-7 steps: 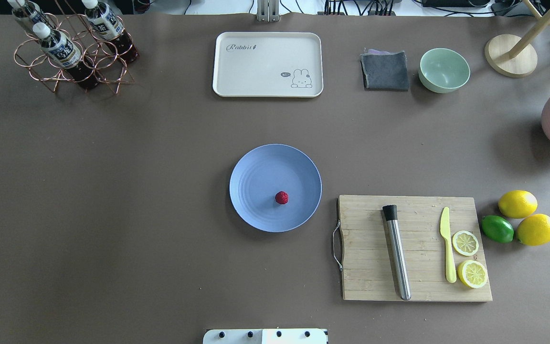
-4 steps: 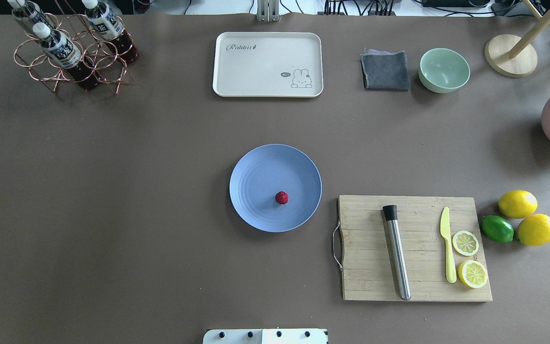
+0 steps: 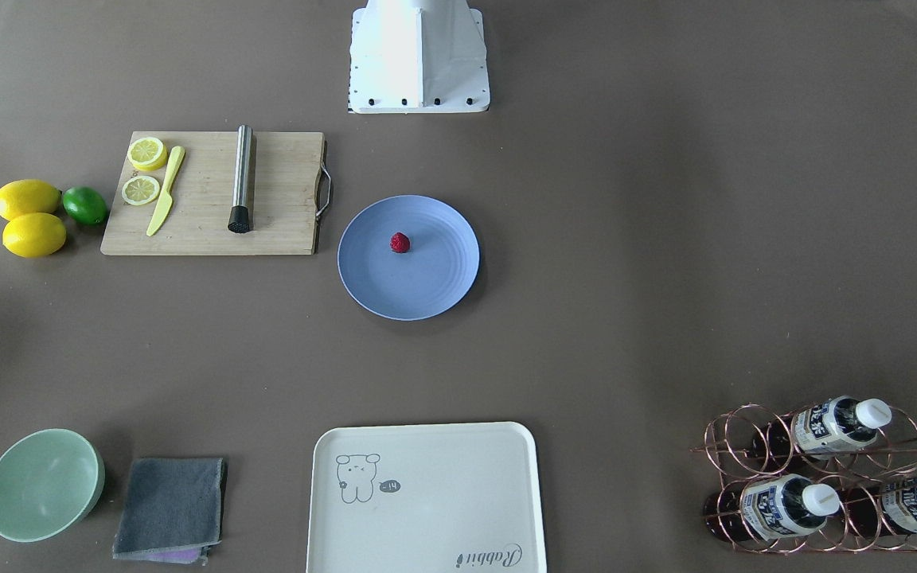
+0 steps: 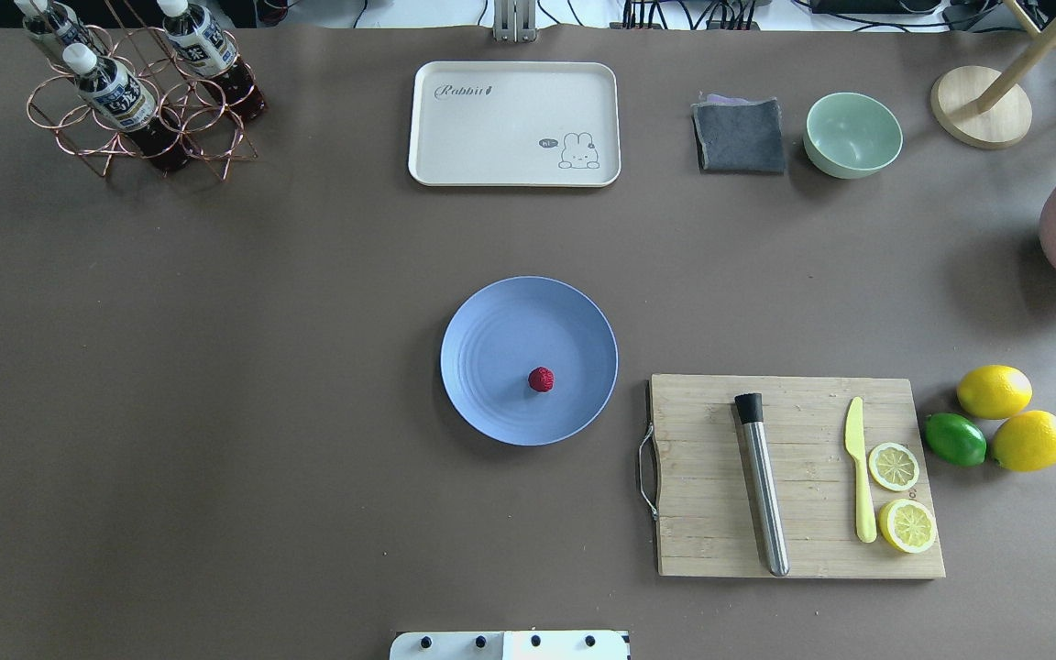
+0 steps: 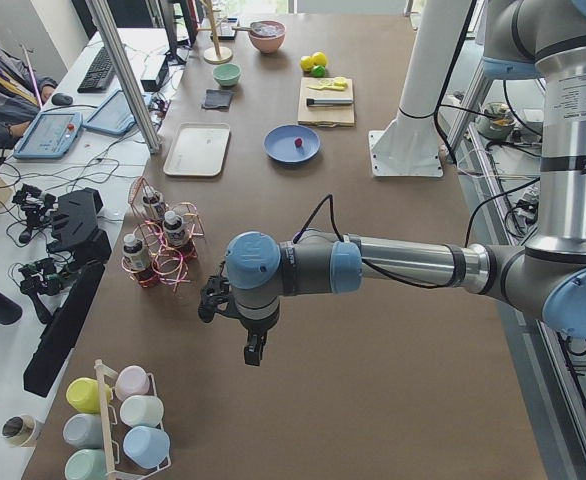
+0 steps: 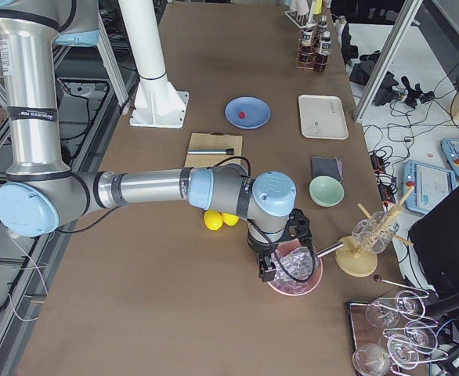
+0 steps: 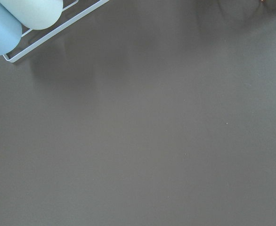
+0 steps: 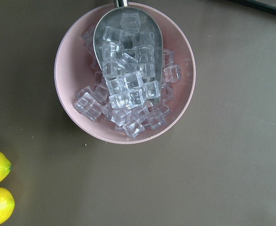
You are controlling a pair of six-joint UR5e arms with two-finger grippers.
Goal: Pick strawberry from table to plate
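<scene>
The raspberry (image 4: 541, 379) is seated on the plate (image 4: 482, 316), at about 5 o'clock from the plate's centre in the overhead view. The plate is positioned at the middle of the bench (image 4: 216, 367). The left arm (image 5: 403, 262) is extended level over one bench end, its wrist bent so that the left tool (image 5: 253, 352) is pointed down above bare surface. The right arm (image 6: 143, 188) is extended likewise, with the right tool (image 6: 267, 270) held over a pink bowl (image 8: 65, 70) of ice cubes (image 8: 128, 89). Whether either tool is spread or pressed together cannot be told.
</scene>
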